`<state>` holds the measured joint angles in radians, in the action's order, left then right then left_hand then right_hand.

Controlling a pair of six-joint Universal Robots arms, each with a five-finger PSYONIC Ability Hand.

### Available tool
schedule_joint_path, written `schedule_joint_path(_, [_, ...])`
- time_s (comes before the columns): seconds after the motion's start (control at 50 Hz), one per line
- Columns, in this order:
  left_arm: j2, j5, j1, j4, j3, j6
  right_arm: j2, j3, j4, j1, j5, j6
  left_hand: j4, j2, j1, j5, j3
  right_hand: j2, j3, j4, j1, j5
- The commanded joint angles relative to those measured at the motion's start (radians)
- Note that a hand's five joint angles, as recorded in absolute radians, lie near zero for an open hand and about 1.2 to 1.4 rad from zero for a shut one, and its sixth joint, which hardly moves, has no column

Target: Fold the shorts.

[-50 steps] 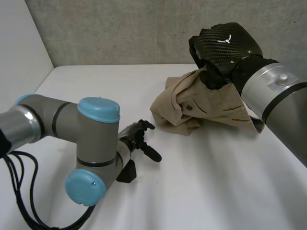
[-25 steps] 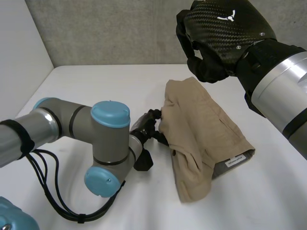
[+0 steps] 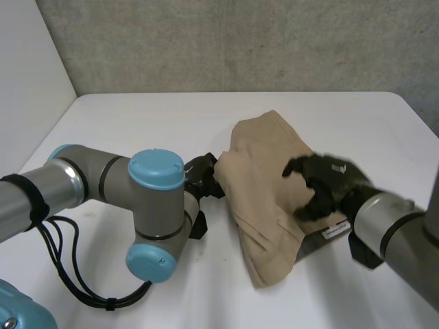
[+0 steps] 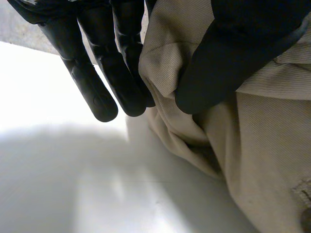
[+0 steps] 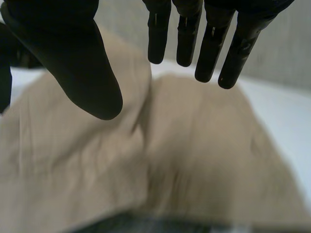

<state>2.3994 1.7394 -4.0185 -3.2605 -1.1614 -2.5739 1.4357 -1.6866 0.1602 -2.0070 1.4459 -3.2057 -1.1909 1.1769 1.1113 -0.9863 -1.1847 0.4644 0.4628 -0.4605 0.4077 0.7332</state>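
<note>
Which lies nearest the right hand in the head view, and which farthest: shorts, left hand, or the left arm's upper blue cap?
1. shorts: directly beneath the right hand.
2. left hand: pinching the shorts' opposite edge.
3. upper blue cap: farther still, on the left arm.

Tan shorts [image 3: 264, 164] are lying crumpled at the middle of the white table [image 3: 137, 123], with one end pointing toward the grey wall [image 3: 206, 41]. The left hand [image 3: 201, 171] is meeting the shorts' left edge, and the left arm [image 3: 154, 205] is bending in front of it. The right hand [image 3: 326, 185] is reaching over the shorts' right side with its fingers spread, just beside a white label [image 3: 334, 232] on the waistband.
</note>
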Motion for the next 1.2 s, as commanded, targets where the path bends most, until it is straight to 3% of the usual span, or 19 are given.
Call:
schedule_joint_path(0.02, [-0.020,0.005,0.000,-0.028,-0.041,-0.063,-0.090,-0.058,-0.053,0.007,-0.009,-0.105,-0.205,0.219,0.285,-0.235,-0.212,-0.083,-0.081,0.079,-0.026,-0.526])
schedule_joint_path(0.22, [-0.023,0.006,0.003,-0.031,-0.049,-0.071,-0.173,-0.013,-0.057,-0.022,-0.001,-0.293,-0.205,0.219,0.285,-0.235,-0.212,-0.080,-0.078,0.076,-0.023,-0.523])
schedule_joint_path(0.48, [-0.019,0.009,0.000,-0.071,-0.041,-0.107,-0.198,0.004,-0.050,-0.113,0.013,-0.352,-0.205,0.219,0.285,-0.235,-0.212,-0.103,-0.102,0.100,-0.047,-0.547])
schedule_joint_path(0.64, [-0.013,0.026,-0.007,-0.096,-0.038,-0.153,-0.098,-0.042,-0.038,-0.101,0.044,-0.350,-0.205,0.219,0.285,-0.235,-0.212,-0.276,-0.275,0.273,-0.220,-0.720])
schedule_joint_path(0.88, [-0.019,0.031,-0.019,-0.096,-0.044,-0.160,0.045,-0.097,0.048,-0.142,0.087,-0.355,-0.205,0.219,0.285,-0.235,-0.212,-0.280,-0.278,0.276,-0.223,-0.723])
schedule_joint_path(1.2, [-0.013,0.029,-0.020,-0.096,-0.052,-0.158,-0.116,-0.065,0.007,-0.272,0.157,-0.456,-0.205,0.219,0.285,-0.235,-0.212,-0.290,-0.288,0.286,-0.233,-0.733])
